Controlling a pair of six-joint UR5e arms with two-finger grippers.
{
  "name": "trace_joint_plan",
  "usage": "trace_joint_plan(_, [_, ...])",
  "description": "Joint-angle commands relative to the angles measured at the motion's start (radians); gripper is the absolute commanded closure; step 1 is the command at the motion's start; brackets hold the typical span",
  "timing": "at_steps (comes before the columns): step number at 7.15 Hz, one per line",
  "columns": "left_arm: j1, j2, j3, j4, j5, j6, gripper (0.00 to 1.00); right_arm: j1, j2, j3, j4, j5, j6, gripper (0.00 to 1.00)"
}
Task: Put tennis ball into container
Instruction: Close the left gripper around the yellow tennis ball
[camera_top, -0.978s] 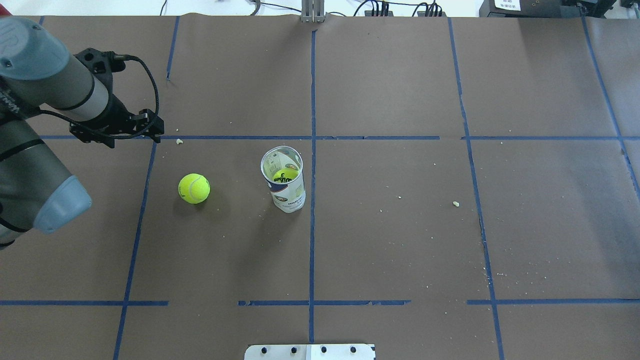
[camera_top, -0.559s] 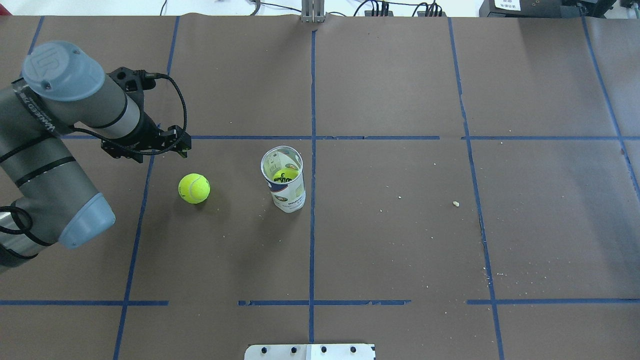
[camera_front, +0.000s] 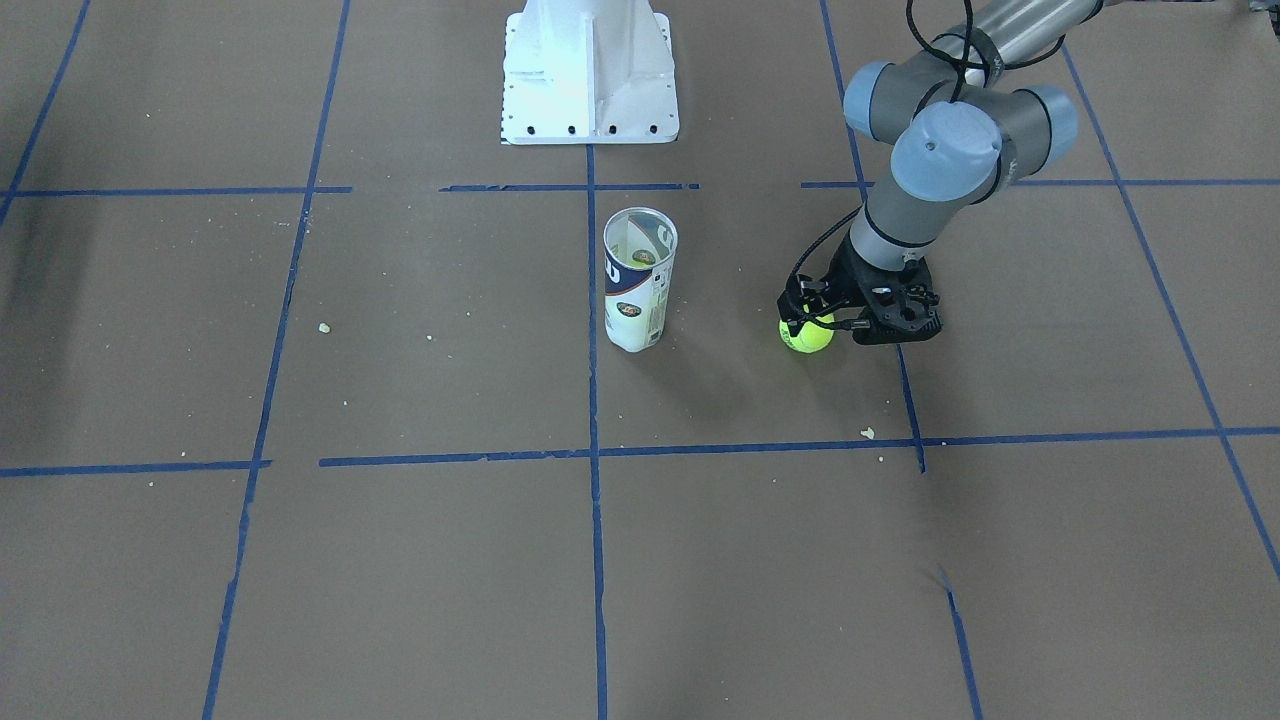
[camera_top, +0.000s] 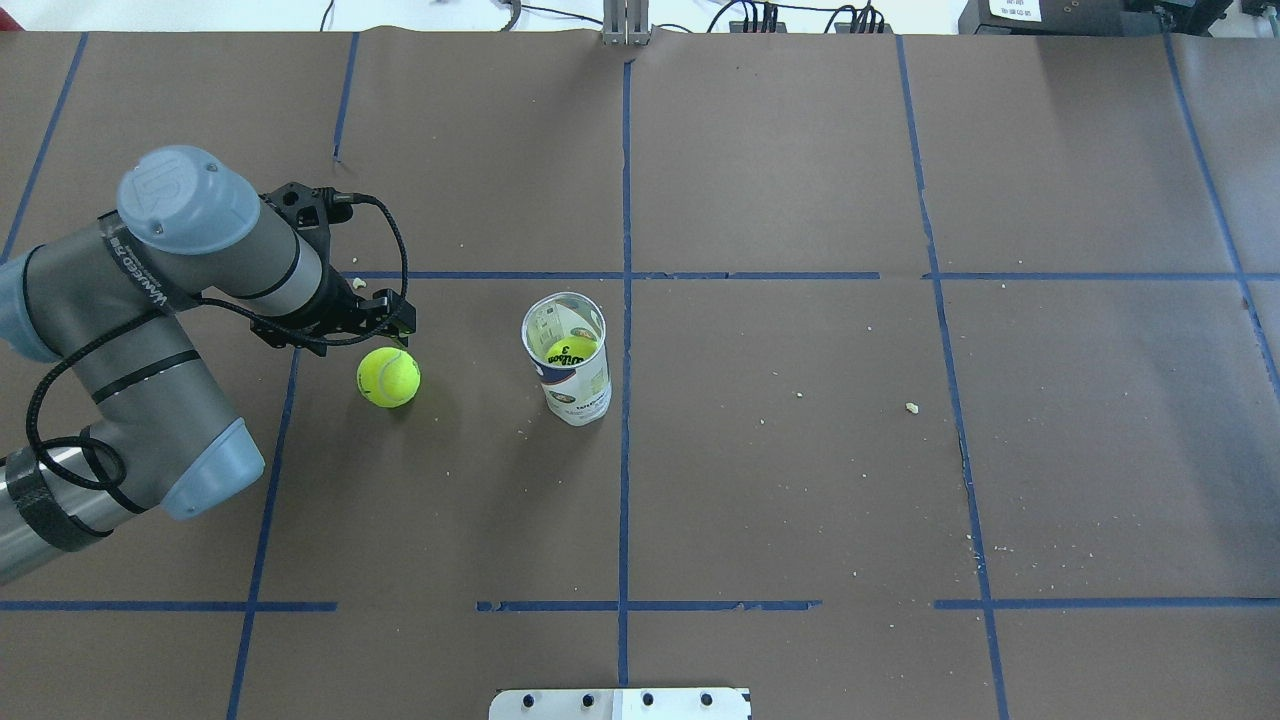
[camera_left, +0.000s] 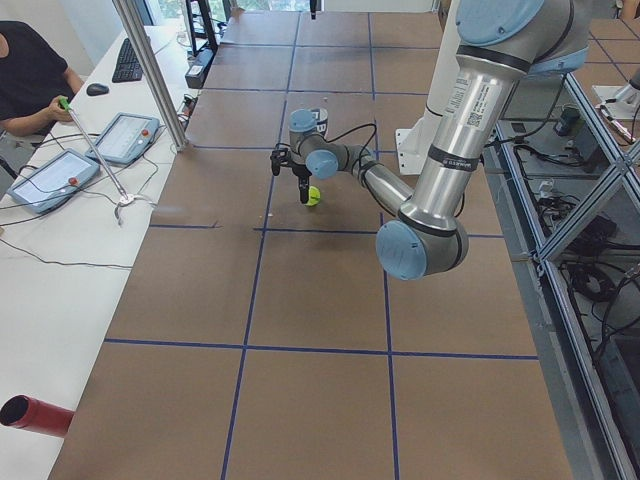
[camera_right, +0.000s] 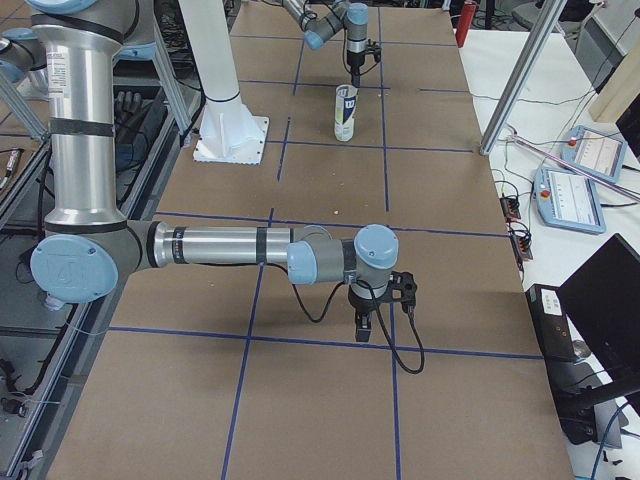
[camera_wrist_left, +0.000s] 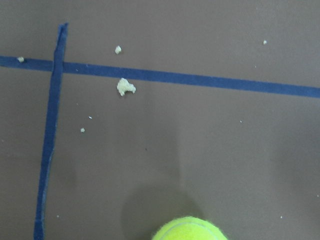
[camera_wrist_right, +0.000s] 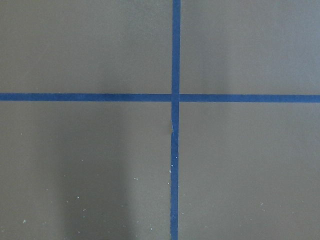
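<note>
The brown paper-covered table (camera_top: 800, 480), gridded with blue tape, carries everything. The grey left arm (camera_top: 150, 330) reaches in over it. Its black tool (camera_top: 400, 322) hangs just beside and above the loose yellow-green fuzzy tennis ball (camera_top: 388, 377), fingers apart, gripping nothing. The ball lies on the table, well apart from the short clear plastic tube container (camera_top: 572, 385). The container stands upright with a second yellow-green ball (camera_top: 570, 351) inside. The right arm's tool (camera_right: 375, 305) hovers low over bare paper far away. I cannot tell whether it is released or clenched.
</note>
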Motion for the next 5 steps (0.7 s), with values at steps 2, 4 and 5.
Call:
trace_joint_plan(2, [0.023,0.001,0.009,-0.003,-0.001,-0.002,0.00,-0.001,0.000,0.000,0.000,0.000,0.000,0.00])
trace_joint_plan(4, [0.026,0.004,0.017,-0.003,-0.001,0.001,0.00,0.000,0.000,0.000,0.000,0.000,0.000,0.00])
trace_joint_plan(5, [0.026,0.002,0.029,-0.020,-0.001,0.001,0.00,0.000,0.000,0.000,0.000,0.000,0.000,0.00])
